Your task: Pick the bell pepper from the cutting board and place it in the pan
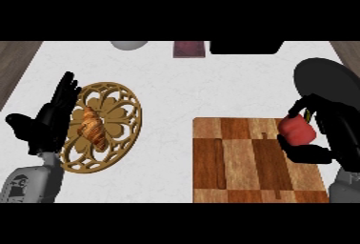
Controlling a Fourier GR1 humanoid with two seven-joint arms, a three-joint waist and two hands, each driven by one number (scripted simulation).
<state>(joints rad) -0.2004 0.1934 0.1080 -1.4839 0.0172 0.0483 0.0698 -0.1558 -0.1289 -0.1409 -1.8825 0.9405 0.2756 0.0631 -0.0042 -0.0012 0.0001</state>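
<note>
1. The bell pepper (298, 130) is red and sits at the right edge of the cutting board (246, 162), toward its far corner. It is enclosed by the right hand (336, 136).
2. That hand's fingers are curled over the pepper's far side, with the thumb coming under its near side. The hand has hold of the pepper and nothing else. From this steep angle I cannot tell whether the pepper is resting on the board or already lifted off it.
3. The pan (322, 76) shows as a dark round shape just beyond the board's far right corner, partly behind the hand. The carry should be short, away from the robot and slightly to the right.
4. I judge the pepper to be light and hollow, with a stiff wall that gives a little and a smooth, waxy skin. Its lobed, rounded body can roll or slip in a pinch. A wrap around the widest part, as here, suits it better than a hold on the stem. It bruises rather than breaks, so lowering it into the pan is safer than letting it fall.
5. The left hand (46, 123) rests at the left with its fingers straight and up, holding nothing. It is just beside a round carved wooden trivet (116, 102) that carries a croissant (94, 127).
6. Along the far edge are a pale bowl (128, 45), a maroon item (188, 49) and a black object (246, 46), all well apart from the route to the pan.
</note>
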